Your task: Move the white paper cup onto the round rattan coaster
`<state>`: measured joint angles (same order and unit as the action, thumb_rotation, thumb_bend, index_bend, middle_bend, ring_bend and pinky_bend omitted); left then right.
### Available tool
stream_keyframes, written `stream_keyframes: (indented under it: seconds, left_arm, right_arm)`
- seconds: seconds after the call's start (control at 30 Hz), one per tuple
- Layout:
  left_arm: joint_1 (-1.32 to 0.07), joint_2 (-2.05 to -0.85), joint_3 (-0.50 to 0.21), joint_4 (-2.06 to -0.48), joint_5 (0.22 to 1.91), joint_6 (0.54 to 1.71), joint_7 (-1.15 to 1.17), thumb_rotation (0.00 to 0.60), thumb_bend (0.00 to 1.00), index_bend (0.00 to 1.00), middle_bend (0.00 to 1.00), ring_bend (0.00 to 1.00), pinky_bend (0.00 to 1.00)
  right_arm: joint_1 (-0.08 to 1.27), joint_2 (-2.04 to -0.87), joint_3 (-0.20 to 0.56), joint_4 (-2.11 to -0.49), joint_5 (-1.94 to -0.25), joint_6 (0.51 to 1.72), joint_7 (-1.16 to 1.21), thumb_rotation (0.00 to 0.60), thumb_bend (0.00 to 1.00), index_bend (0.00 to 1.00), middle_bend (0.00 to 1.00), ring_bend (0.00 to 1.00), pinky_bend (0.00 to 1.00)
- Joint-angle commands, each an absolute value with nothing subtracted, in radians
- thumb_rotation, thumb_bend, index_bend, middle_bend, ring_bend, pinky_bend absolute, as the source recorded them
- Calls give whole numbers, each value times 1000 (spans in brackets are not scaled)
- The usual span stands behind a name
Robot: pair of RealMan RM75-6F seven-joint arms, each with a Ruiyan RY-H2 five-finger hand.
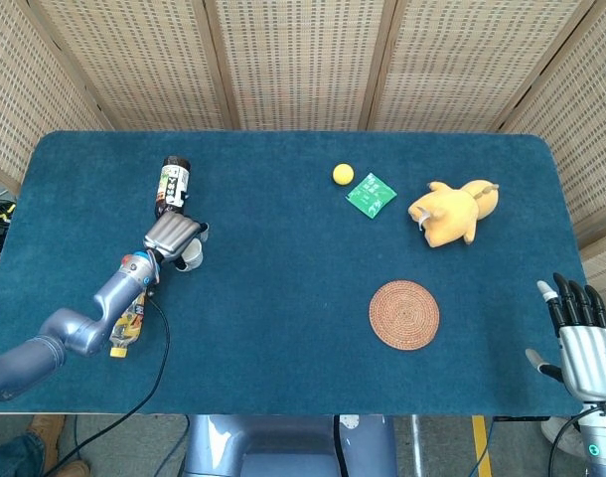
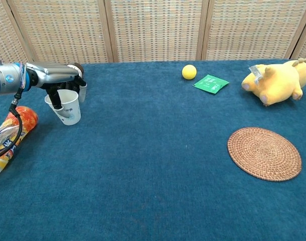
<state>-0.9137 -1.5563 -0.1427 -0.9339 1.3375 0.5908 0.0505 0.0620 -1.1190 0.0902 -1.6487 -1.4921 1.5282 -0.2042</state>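
The white paper cup stands tilted at the table's left side. My left hand reaches over its rim and grips it, with fingers down on both sides. In the head view that left hand covers most of the cup. The round rattan coaster lies flat at the right front, far from the cup, and shows bare in the chest view as well. My right hand hangs off the table's right front corner, fingers apart and holding nothing.
A dark bottle lies just behind the cup. An orange-labelled bottle lies under my left forearm. At the back right are a yellow ball, a green packet and a yellow plush toy.
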Motion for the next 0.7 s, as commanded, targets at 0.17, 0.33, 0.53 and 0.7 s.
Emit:
stream_keyframes:
  seconds: [0.17,0.33,0.53,0.7]
  left_arm:
    - [-916,-1515,-164,-988,1336,644,53,600,0,473,549,464,404]
    - [-927,-1457,-177,-1116,1368,693,58,600,0,473,545,461,404]
    - [-979,-1423,-194,-1277,1397,689,116,600,0,473,536,450,404]
    - [-1059,-1464,-206,-1363,1374,620,217,600,0,473,534,448,404]
  right_arm:
    - [62,-1117,91,-1649,-1493,1530,-193,600,0,83,0,0,0]
    - [60,-1112,92,-1652,-1494,1533,-181,600,0,83,0,0,0]
    - [57,-1105,94,-1657,-1492,1538,-165,600,0,83,0,0,0]
    - [54,-1098,100,-1655,-1480,1540,-146,600,0,83,0,0,0]
